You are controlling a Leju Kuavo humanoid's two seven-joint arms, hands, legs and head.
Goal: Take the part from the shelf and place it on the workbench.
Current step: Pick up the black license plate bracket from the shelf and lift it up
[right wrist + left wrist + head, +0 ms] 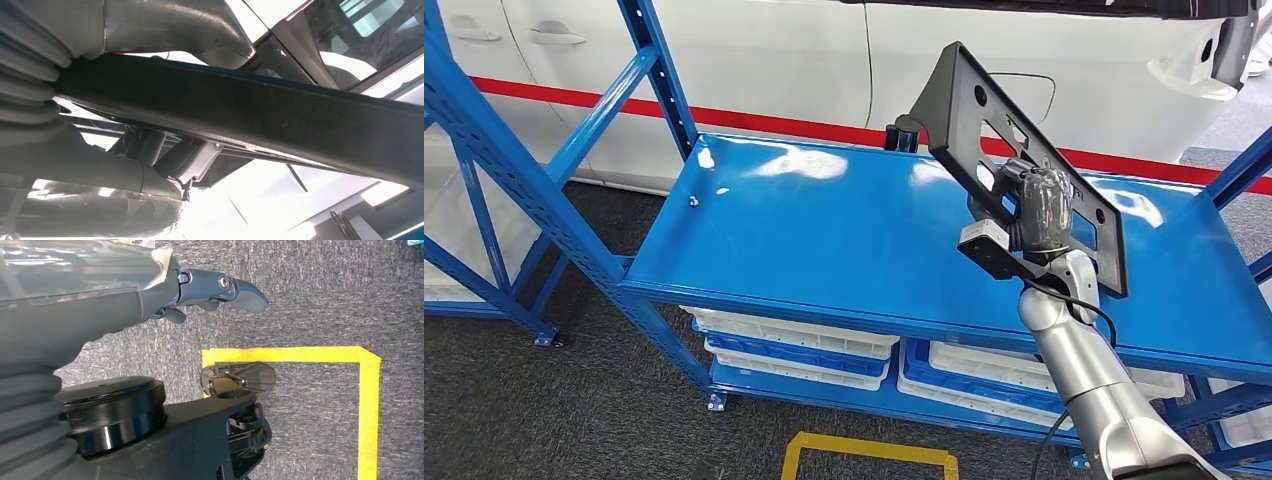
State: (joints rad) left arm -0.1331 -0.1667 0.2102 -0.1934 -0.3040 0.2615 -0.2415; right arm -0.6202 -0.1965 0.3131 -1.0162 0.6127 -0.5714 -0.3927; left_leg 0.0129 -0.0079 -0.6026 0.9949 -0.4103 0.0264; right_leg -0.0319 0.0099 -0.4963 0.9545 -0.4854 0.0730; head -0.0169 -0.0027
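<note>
From the head view, the right hand (1036, 210) is raised over the blue shelf (824, 240), its fingers wrapped around a dark grey flat part (984, 120). The part is a long plastic panel with cut-outs and holes; it stands tilted, one end high toward the white car (1024, 60) behind the shelf, the other end low beside the silver forearm. It hangs clear above the top board of the shelf, not touching it. On the lower level of the shelf lie white trays (794, 335) with blue ones between them. On the grey carpet in front of the shelf runs a yellow tape outline (869, 455).

From the left wrist view, the left hand (200, 297) hangs over the grey carpet, beside the yellow tape (367, 405). Its fingers (245, 292) are stretched out and hold nothing.

From the right wrist view, the part (260, 120) crosses the whole picture as a dark, grainy bar, close to the camera. The grey thumb (200, 30) lies over one side of it and the darker fingers (192, 162) close in from the other side, so the part is clamped between them; exactly where the fingertips press is hard to make out, as bright glare washes out that area. Behind it shows a car window.
</note>
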